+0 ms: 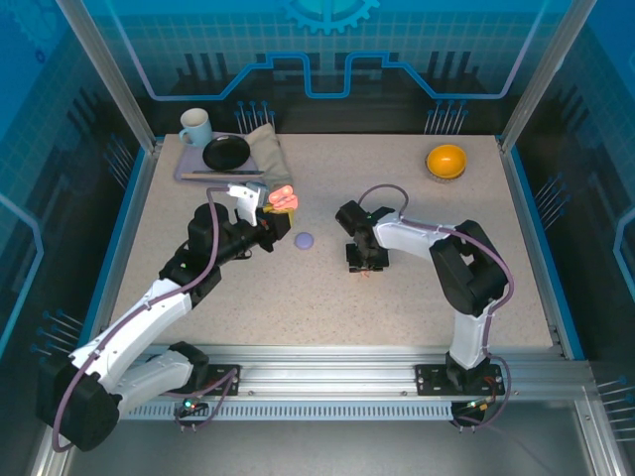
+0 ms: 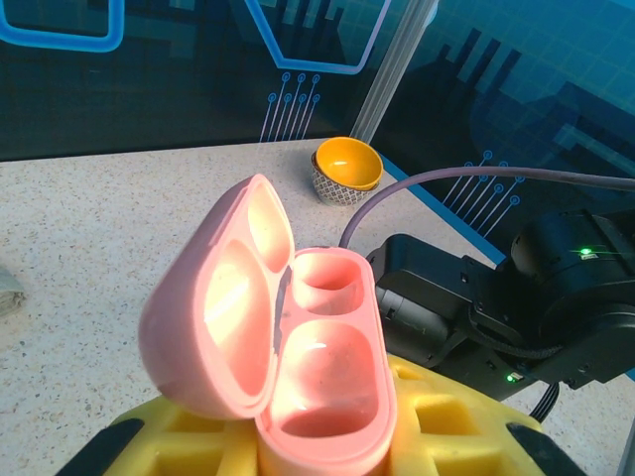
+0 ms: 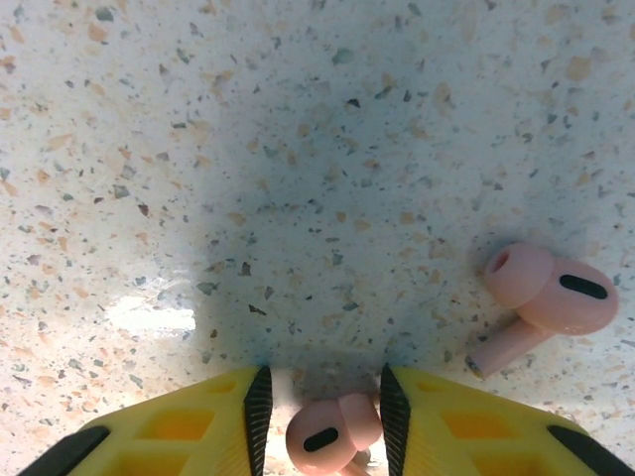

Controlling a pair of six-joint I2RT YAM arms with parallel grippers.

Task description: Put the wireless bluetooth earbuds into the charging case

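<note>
Two salmon-pink earbuds lie on the speckled surface (image 3: 298,149) in the right wrist view. Each has a rounded head, a short stem and a dark oval slot. The first earbud (image 3: 332,433) is at 6 o'clock of that view, btw. the yellow fingers (image 3: 198,436) of the right hand (image 3: 324,382); the frame edge cuts off its lower part. This hand is narrow but not clamped: a thin gap shows at the 9 o'clock pad, and at the 3 o'clock pad I cannot tell if it touches. The second earbud (image 3: 551,295) lies apart, approx. at 2 o'clock of the first, w/ its stem pointing to 8 o'clock.

The left hand (image 1: 278,205) is closed on the pink charging case (image 2: 327,367), w/ the lid open toward 10 o'clock. Two wells show smooth pink insides, but glare makes their bottoms hard to read. In the top view a pale purple round item (image 1: 304,240) lies on the surface at 5 o'clock of the left hand, too small to identify.
</note>
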